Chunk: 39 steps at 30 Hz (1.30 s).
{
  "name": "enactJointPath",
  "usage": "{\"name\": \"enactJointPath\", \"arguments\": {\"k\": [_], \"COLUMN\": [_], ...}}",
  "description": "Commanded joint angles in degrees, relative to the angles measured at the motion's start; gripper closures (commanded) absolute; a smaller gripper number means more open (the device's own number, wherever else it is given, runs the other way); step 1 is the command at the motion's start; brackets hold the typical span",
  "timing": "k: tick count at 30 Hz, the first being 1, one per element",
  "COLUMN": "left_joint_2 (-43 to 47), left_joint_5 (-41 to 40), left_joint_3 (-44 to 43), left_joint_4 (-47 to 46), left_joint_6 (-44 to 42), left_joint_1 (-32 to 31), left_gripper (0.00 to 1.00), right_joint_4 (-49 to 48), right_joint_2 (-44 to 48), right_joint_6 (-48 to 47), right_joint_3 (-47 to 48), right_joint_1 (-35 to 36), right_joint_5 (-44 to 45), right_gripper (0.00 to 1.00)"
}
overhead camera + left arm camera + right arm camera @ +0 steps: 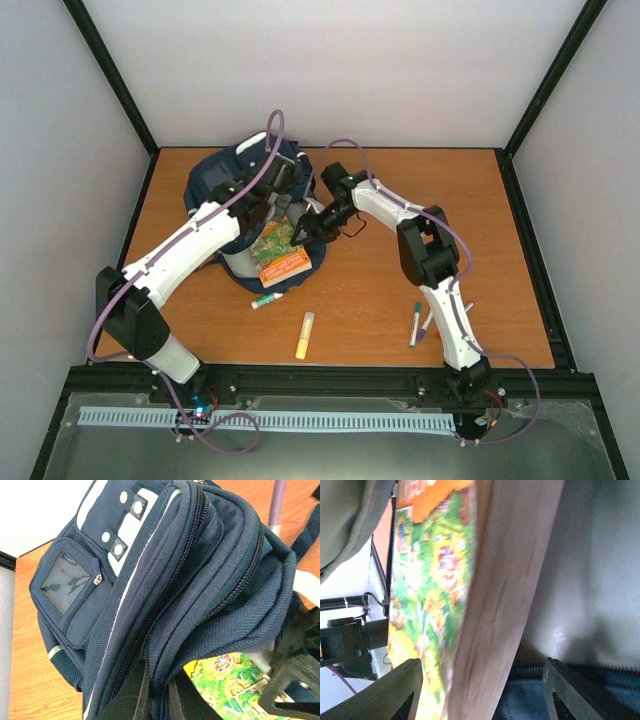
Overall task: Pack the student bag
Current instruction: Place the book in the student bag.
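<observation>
- Step in hand: loading the book [281, 252] into the student bag [225, 180]. I judge it part done. The book lies half inside the mouth, its orange end sticking out toward 5 o'clock.
- The student bag sits on the table [480, 200] at about 11 o'clock from the table's centre, with its mouth facing 5 o'clock.
- My left gripper [159, 700] is pinched tight on the rim fabric of the bag's mouth, holding it up so the opening gapes.
- My right gripper [479, 692] has its jaws wide, one finger on each side of the book's page edge. The cover-side finger is just beside the cover and the other stands clear. As far as I can see it grips nothing.
- Next move, my judgement: press or re-grip the book's outer end and push it toward 11 o'clock until it drops in. The left grip must hold the rim up meanwhile, or a corner may catch on the zipper.
- Not yet packed: a white-and-green marker [266, 300] and a yellow highlighter [304, 335] at 6 o'clock of the bag, and a green pen [414, 324] toward 4 o'clock.
</observation>
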State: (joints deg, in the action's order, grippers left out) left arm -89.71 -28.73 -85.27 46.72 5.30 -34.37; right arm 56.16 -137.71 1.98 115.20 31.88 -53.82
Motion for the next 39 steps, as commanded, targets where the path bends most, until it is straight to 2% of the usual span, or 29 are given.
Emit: {"name": "enactJointPath", "arguments": {"k": [1,8,13,15,20,22,24,31,39], "left_joint_2": [4.1,5.1,4.9,5.3,5.6,5.7,5.8,6.1,6.0], "left_joint_5": [-2.1,-1.8,-1.2,-0.9,1.9,3.0,4.3,8.1,7.7], "left_joint_3": [-0.8,-0.4,-0.7,-0.8,-0.8,-0.8,-0.8,-0.5,-0.5], "left_joint_4": [-4.0,-4.3,-3.9,-3.9,-4.0,-4.0,-4.1,-4.6,-4.4], "left_joint_6": [0.6,0.7,1.0,1.3,2.2,2.6,3.0,4.4,4.4], "left_joint_1": [0.6,0.6,1.1,1.6,3.0,3.6,4.5,7.1,7.1], "left_gripper": [0.99,0.99,0.99,0.99,0.99,0.99,0.99,0.99,0.98], "right_joint_4": [-4.5,-7.2,-11.4,-12.0,-19.1,-21.2,-22.7,-28.6,-33.0], "right_joint_2": [8.5,17.0,25.7,28.6,36.6,38.3,38.9,37.5,33.8], "right_joint_6": [-2.7,-6.2,-11.8,-16.8,-26.3,-29.8,-33.2,-44.1,-47.6], "right_joint_3": [-5.9,-16.4,-28.3,-31.2,-39.2,-40.9,-41.6,-42.2,-41.4], "right_joint_1": [0.2,0.2,0.9,2.1,8.4,11.6,14.1,22.1,27.2], "right_joint_5": [4.2,3.7,3.6,7.9,28.2,35.6,40.8,54.7,60.5], "right_gripper": [0.33,0.33,0.38,0.41,0.54,0.63,0.66,0.64,0.64]}}
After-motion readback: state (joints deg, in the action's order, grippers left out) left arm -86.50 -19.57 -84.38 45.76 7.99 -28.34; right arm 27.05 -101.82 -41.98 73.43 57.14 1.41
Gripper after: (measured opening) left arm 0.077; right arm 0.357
